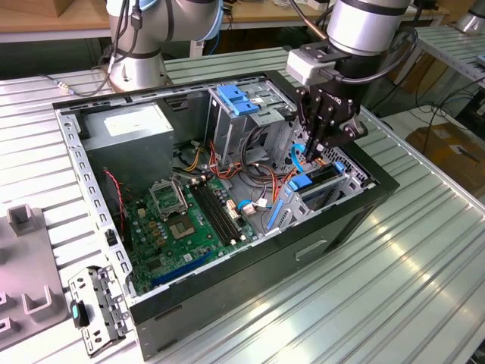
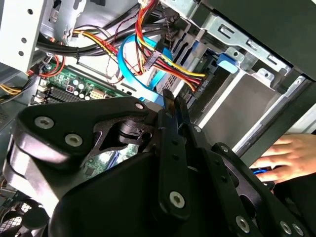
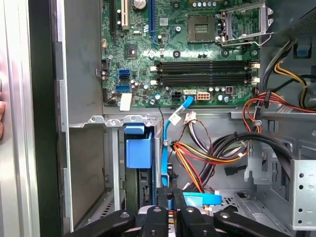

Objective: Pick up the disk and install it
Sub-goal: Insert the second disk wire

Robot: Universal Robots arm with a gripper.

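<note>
The black multi-link gripper [image 1: 318,145] reaches down into the open black desktop computer case [image 1: 303,250], its fingers drawn nearly together on the blue cable. Directly beneath its fingertips, the flat disk in blue plastic rails [image 1: 314,184] sits edge-up in the metal drive bay. A person's hand [image 2: 286,155] rests some way off from the case and the gripper.

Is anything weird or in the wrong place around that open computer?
Yes. A person's hand lies some way off from the black computer case and the black robot gripper reaching inside it. Also, a grey metal bracket with a green tab lies loose on the ribbed metal table, outside the case.
</note>
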